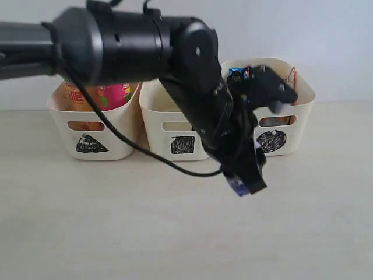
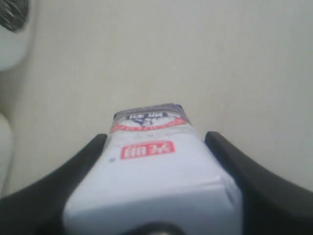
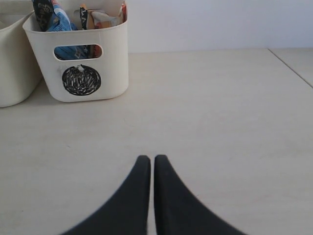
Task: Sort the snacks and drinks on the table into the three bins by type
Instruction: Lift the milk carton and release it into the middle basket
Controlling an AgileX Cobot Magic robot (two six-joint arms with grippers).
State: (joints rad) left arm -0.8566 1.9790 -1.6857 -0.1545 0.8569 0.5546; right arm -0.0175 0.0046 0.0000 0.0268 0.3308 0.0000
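Cream plastic bins stand in a row along the far side of the pale table (image 1: 116,221), each marked with a black scribble on its front wall. In the exterior view the left bin (image 1: 113,137) holds a pink tube (image 1: 116,93) and an orange tube (image 1: 78,98). The middle bin (image 1: 157,137) is largely masked by the arm, so its contents cannot be made out. The right bin (image 1: 300,131) holds a blue bag (image 1: 236,74) and an orange bag (image 1: 291,77).

The left arm reaches in from the left, across the middle, and points its left gripper (image 1: 247,181) downward in front of the gap between the middle and right bins. A carton (image 1: 236,185) shows as a blue-and-white edge at the tip. It does not touch the table.

In the left wrist view the left gripper (image 2: 156,138) has its black fingers (image 2: 73,181) clamped on either side of the white carton (image 2: 151,171), which bears a red label and a dark band at its far end.

In the right wrist view the right gripper (image 3: 152,159) has its fingers (image 3: 132,196) pressed together with nothing between them, over bare table. The right bin (image 3: 112,63) lies ahead, well apart, with the blue bag (image 3: 58,22) and orange bag (image 3: 107,18) inside.
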